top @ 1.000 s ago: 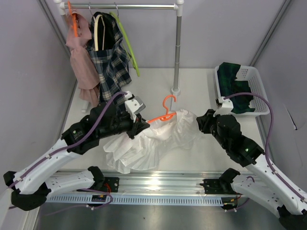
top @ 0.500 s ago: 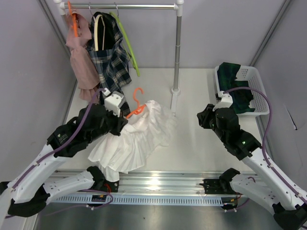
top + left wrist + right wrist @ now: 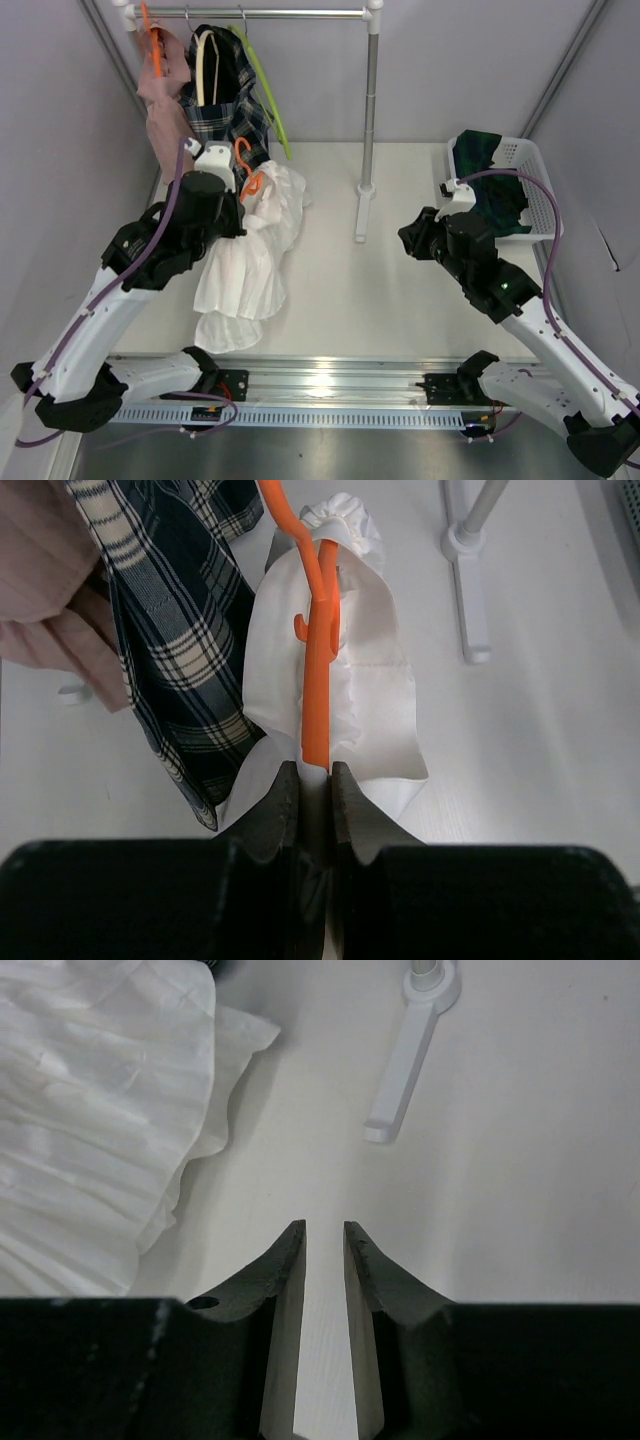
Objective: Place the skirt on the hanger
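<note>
The white pleated skirt (image 3: 248, 262) hangs on the orange hanger (image 3: 246, 170), held up at the back left in front of the rack's clothes. My left gripper (image 3: 236, 198) is shut on one side of the hanger. In the left wrist view the hanger (image 3: 318, 680) runs up from my left gripper (image 3: 315, 772), with skirt fabric (image 3: 375, 700) bunched around it. My right gripper (image 3: 404, 240) hovers over bare table right of the rack post. Its jaws stand a little apart, open, with nothing between them (image 3: 325, 1228). The skirt's hem (image 3: 90, 1110) lies to its left.
A clothes rack with its rail (image 3: 280, 14) and post (image 3: 370, 110) stands at the back, its foot (image 3: 400, 1080) on the table. A plaid garment (image 3: 235, 125), a pink garment (image 3: 165, 115) and a lime hanger (image 3: 268, 90) hang there. A white basket (image 3: 537, 185) holds dark green cloth (image 3: 485, 175).
My left arm has swung the hanger and skirt from the table's middle up to the back left, near the hanging clothes. The skirt has left the right gripper's side; that arm shifted slightly back.
</note>
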Controlling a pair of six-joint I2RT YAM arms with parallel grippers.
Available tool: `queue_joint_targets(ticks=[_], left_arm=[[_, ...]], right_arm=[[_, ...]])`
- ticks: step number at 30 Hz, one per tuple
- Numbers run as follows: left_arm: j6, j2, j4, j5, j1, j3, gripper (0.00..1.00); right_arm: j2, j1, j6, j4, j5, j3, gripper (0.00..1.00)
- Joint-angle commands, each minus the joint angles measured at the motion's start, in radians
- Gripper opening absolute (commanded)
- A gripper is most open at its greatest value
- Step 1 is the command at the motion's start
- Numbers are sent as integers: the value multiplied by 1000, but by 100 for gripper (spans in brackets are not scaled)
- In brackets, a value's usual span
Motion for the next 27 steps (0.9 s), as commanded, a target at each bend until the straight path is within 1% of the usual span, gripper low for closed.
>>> queue_joint_targets(ticks=[1,3,8,13,15,18,19,23,27], left_arm=[[-49,57,80,-56,27,117,0],[-50,111,103,-53,47,139,0],[-52,229,120,-71,106,269,0],[-67,339,137,-68,142,375,0],[-72,370,137,-42,142,437,0],[-76,416,138,-10,142,485,0],[-72,428,134,-11,142,528,0],[-47,506,118,-3,142,616,0],[-15,580,86,44,142,727,0]], right_arm=[[-1,-1,-13,27,-29,56,27],[-3,-3,-12,24,-33,57,27],[-10,-4,-16,13,-37,60,27],[-18,-3,-19,10,-36,57,27],[-20,-3,-19,7,-36,56,27],[-24,-1,-25,4,-33,53,27],[-24,-3,-26,2,-31,53,27],[-33,-4,-29,-2,-28,51,27],[-43,-4,-29,-6,-26,44,27]])
